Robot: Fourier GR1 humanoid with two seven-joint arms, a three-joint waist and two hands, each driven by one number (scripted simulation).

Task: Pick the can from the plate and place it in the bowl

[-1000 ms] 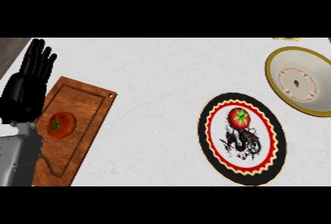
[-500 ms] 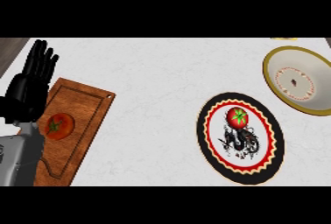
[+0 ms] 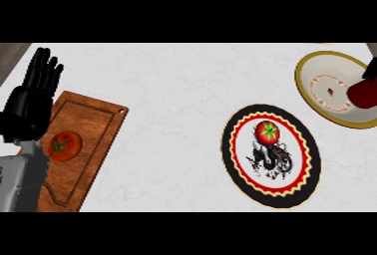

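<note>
A tomato (image 3: 268,132), red with a green star-shaped mark on top, stands on the upper part of a black-rimmed plate (image 3: 298,187) with a red ring and a dragon motif, right of centre. The cream bowl (image 3: 324,89) with a gold rim sits at the upper right. A dark red rounded thing (image 3: 364,95) overlaps the bowl's right side at the view's edge, with a dark shape above it; it is the can, held in my right hand. My left hand (image 3: 31,102) rests open at the far left, fingers up, far from the plate. My right hand shows only in part, at the right edge.
A wooden cutting board (image 3: 85,149) lies at the left, partly under my left forearm (image 3: 18,182), with a tomato (image 3: 63,145) on it. Bare white counter (image 3: 169,124) spreads between the board and the plate.
Plate and bowl have drifted slightly left in the view. A dark red thing has appeared at the right edge over the bowl. The left hand stays where it was.
</note>
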